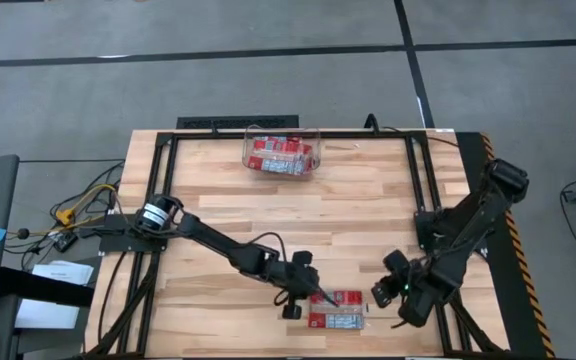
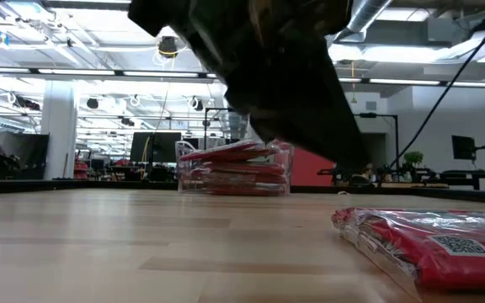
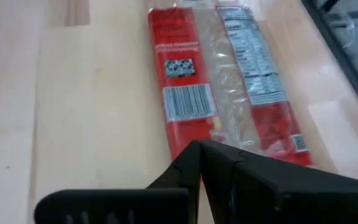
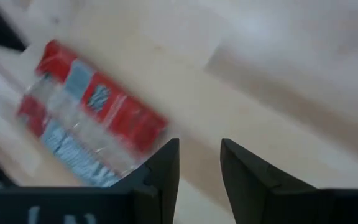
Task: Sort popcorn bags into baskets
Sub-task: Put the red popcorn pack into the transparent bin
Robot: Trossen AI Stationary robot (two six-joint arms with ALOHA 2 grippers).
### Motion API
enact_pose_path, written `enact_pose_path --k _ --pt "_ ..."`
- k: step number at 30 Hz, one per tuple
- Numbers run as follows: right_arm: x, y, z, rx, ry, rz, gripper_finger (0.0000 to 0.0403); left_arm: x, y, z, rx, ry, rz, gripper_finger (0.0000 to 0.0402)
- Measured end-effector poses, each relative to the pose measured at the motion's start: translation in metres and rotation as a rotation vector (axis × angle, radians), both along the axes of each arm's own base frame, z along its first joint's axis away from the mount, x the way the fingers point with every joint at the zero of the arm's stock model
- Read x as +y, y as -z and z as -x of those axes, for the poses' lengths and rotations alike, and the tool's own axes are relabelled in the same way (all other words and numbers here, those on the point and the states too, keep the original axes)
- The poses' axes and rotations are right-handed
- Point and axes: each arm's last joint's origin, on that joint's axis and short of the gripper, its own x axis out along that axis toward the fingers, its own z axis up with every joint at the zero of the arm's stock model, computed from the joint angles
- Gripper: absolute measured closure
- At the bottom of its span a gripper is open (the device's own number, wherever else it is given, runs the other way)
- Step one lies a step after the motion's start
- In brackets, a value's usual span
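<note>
Red popcorn bag [image 1: 336, 309] near table edge; left gripper [image 1: 320, 296] jaws closed, held above it.

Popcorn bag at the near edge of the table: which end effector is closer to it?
Left. The left end effector, fingers shut, sits right at the popcorn bag, its tip over the bag's edge. The right end effector is just off the bag's other side, fingers apart, holding nothing.

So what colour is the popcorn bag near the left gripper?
Mostly red popcorn bag with a clear middle strip; left wrist view shows it best.
</note>
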Motion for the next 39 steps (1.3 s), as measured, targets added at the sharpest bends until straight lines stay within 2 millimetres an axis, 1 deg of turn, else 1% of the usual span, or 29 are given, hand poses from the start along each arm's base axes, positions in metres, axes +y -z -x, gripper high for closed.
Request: enact_pose_path --k 5,9,11,13,15,20,24,27,29,31,35,39 --pt "0.013 0.012 -0.011 -0.038 0.004 -0.053 0.0268 -0.001 0.001 0.001 -0.026 -0.008 -0.056 0.0402" --pt "0.018 0.014 -0.016 -0.066 0.01 -0.082 0.0269 -0.005 0.001 0.002 -0.036 0.009 -0.057 0.0402" --pt "0.018 0.015 -0.017 -0.066 0.013 -0.08 0.0267 -0.01 0.007 0.001 -0.051 0.023 -0.077 0.0402" --pt "0.018 0.015 -0.017 -0.069 0.013 -0.084 0.0265 -0.014 0.017 0.002 -0.031 0.035 -0.089 0.0402" --pt "0.017 0.015 -0.017 -0.067 0.016 -0.08 0.0264 -0.016 0.025 -0.002 -0.028 0.04 -0.079 0.0402" --pt "0.015 0.015 -0.02 -0.076 0.028 -0.072 0.0269 -0.015 0.033 -0.006 -0.017 0.017 -0.101 0.0402" --pt "0.013 0.014 -0.023 -0.101 0.033 -0.058 0.0273 -0.003 0.045 -0.005 0.069 -0.048 -0.145 0.0402" --pt "0.014 0.013 -0.028 -0.13 -0.014 -0.044 0.0269 0.018 0.05 -0.005 0.132 -0.129 -0.133 0.0401" --pt "0.012 0.012 -0.032 -0.138 -0.064 -0.019 0.0258 0.027 0.054 -0.005 0.145 -0.153 -0.12 0.0401" --pt "0.009 0.011 -0.037 -0.143 -0.1 0.008 0.0237 0.031 0.056 -0.004 0.162 -0.156 -0.115 0.0401" --pt "-0.002 0.013 -0.046 -0.091 -0.108 0.026 0.0173 0.033 0.058 -0.004 0.168 -0.156 -0.113 0.0401" --pt "-0.014 0.015 -0.051 -0.02 -0.077 0.027 0.0108 0.034 0.059 -0.004 0.17 -0.159 -0.117 0.0401"
